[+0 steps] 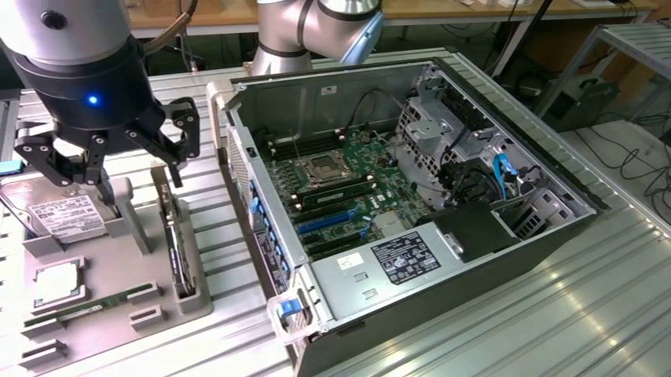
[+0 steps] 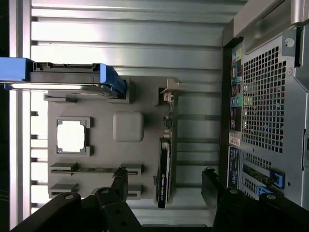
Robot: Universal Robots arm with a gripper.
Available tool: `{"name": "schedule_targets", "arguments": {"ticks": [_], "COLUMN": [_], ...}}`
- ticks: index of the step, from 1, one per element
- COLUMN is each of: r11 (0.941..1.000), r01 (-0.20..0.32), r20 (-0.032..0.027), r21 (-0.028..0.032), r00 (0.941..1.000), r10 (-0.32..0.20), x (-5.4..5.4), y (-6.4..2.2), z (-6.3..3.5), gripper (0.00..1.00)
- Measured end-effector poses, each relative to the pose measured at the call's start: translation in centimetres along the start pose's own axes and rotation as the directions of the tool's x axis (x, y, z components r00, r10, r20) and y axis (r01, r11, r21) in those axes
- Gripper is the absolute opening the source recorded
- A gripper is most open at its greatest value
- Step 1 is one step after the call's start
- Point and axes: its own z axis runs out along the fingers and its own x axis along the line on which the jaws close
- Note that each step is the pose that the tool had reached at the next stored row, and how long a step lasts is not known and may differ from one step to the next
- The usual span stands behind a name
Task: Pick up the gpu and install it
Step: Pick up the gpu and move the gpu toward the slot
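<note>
A grey tray [image 1: 100,338] lies on the ribbed metal counter [image 1: 545,314]. On the tray sit a hard drive [image 1: 65,217], a square processor chip [image 1: 58,284] and a green memory stick [image 1: 93,306]. Just beside the tray stands an open computer case [image 1: 304,98].

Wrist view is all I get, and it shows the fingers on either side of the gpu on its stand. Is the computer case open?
Observer: Yes. The case lies with its side panel off and the motherboard exposed.
Operator: Is any card in the expansion slots?
Observer: No, the blue slots look empty.
Operator: Are the fingers touching the gpu?
Observer: It seems not. The gripper is open and looks to hover just over the gpu's top edge. The gpu stands on edge in the grey fixture.
</note>
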Motion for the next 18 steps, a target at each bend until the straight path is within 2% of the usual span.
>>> {"name": "schedule_targets", "arguments": {"ticks": [10, 11, 13, 18], "r11": [1.0000, 1.0000, 1.0000, 1.0000], "r01": [0.003, 0.003, 0.003, 0.002], "r20": [-0.0018, -0.0030, -0.0097, -0.0106], "r21": [-0.0002, -0.0001, 0.0014, 0.0012], "r00": [1.0000, 1.0000, 0.9999, 0.9999], "r10": [-0.003, -0.003, -0.003, -0.002], "x": [0.0, 0.0, -0.1, -0.1], "y": [-0.21, -0.22, -0.24, -0.29], "z": [1.67, 1.84, 2.04, 2.99], "gripper": [0.72, 0.72, 0.72, 0.72]}}
